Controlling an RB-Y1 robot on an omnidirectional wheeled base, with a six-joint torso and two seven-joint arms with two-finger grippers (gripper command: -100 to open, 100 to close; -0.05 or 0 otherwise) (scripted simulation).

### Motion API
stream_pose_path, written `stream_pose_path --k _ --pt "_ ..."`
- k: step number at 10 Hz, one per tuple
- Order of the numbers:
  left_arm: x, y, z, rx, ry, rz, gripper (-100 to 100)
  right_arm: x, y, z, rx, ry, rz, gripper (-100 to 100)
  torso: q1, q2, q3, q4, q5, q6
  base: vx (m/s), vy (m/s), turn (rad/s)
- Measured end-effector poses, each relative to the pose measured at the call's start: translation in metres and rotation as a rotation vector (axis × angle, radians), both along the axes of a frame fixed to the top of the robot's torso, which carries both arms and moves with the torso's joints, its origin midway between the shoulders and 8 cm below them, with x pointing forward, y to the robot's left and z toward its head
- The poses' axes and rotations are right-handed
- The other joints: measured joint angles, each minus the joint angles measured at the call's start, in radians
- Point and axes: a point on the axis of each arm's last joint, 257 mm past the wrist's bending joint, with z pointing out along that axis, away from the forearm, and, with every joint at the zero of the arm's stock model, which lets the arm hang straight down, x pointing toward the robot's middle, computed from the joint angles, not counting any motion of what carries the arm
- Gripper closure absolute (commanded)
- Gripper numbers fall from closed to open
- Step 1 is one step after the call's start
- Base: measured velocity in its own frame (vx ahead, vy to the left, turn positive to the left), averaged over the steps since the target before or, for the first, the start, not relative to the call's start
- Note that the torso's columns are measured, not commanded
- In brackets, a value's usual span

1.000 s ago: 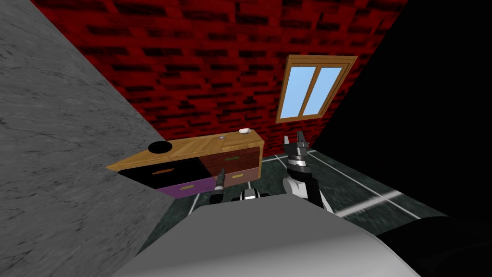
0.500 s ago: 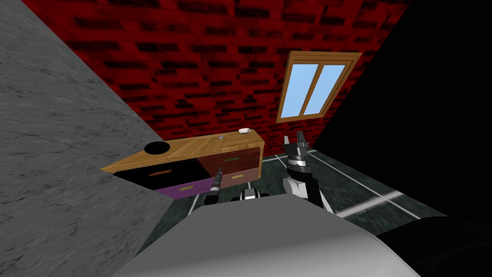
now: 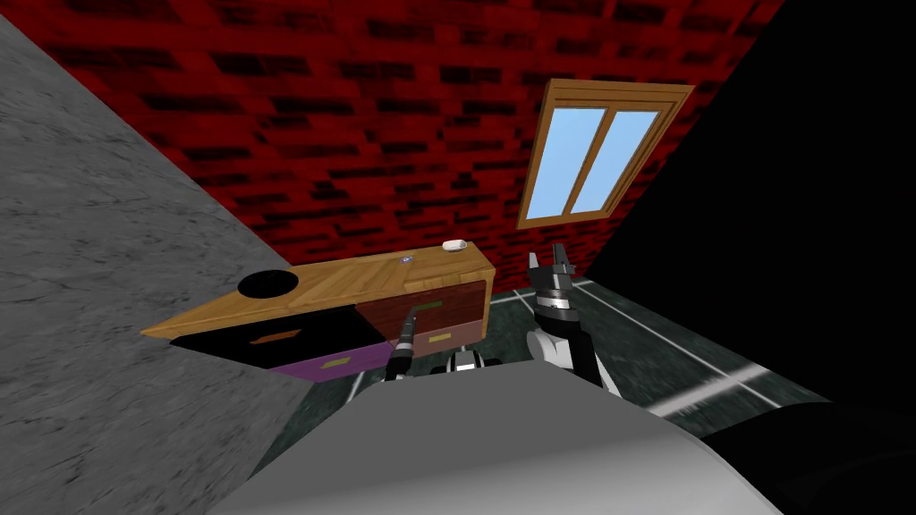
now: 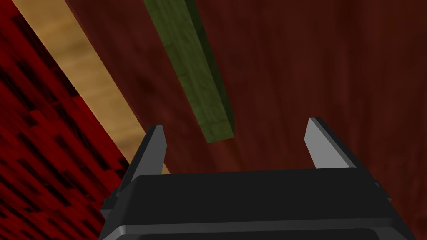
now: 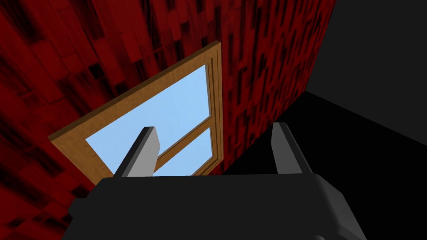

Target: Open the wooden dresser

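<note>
The dresser has a light wooden top and stands against the red brick wall. Its upper right drawer is dark red with an olive bar handle. My left gripper is right at this drawer. In the left wrist view the left gripper is open. The end of the olive handle lies level with its fingertips, in the gap, touching neither finger. The dark red drawer front sits close behind. My right gripper is raised to the right of the dresser, open and empty.
The other drawer fronts are black, purple and brownish. On the top sit a black round bowl and a small white object. A grey wall is close on the left, dark tiled floor to the right.
My head camera has shifted, so the dresser now stretches further left in view. My left arm is still close to the dark red drawer's handle.
</note>
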Motion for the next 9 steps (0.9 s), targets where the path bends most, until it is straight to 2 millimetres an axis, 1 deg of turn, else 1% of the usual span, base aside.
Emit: stream_pose_path --k 2,3,4,5,6,7,9 --pt "0.002 -0.010 0.001 -0.043 -0.004 0.014 -100 0.000 0.000 0.000 0.000 0.000 0.000 0 0.000 -0.001 -0.001 0.000 0.000 0.000 0.000 0.000 0.000" --pt "0.002 -0.011 0.001 -0.045 -0.005 0.015 -100 0.000 0.000 0.000 0.000 0.000 0.000 0 0.000 -0.004 -0.003 -0.001 0.000 0.000 0.077 0.004 -0.022" --pt "0.004 -0.010 0.005 -0.044 -0.007 0.016 -100 0.000 0.000 0.000 0.000 0.000 0.000 0 0.000 -0.010 -0.006 -0.003 0.000 0.000 0.049 0.004 -0.006" --pt "0.004 -0.010 0.005 -0.044 -0.005 0.017 100 0.000 0.000 0.000 0.000 0.000 0.000 0 0.000 -0.008 -0.005 -0.003 0.000 0.000 0.006 0.001 0.001" --pt "0.004 -0.010 0.005 -0.044 -0.006 0.016 100 0.000 0.000 0.000 0.000 0.000 0.000 0 0.000 -0.005 -0.003 -0.001 0.000 0.000 -0.086 -0.003 0.009" --pt "0.005 -0.012 0.012 -0.046 -0.020 0.013 100 0.000 0.000 0.000 0.000 0.000 0.000 0 0.001 -0.001 0.000 -0.003 0.001 -0.001 -0.143 -0.023 0.010" --pt "0.002 -0.013 0.012 -0.046 -0.016 0.012 100 0.000 0.000 0.000 0.000 0.000 0.000 0 0.000 -0.001 -0.001 -0.002 0.000 -0.001 -0.191 -0.010 0.007"
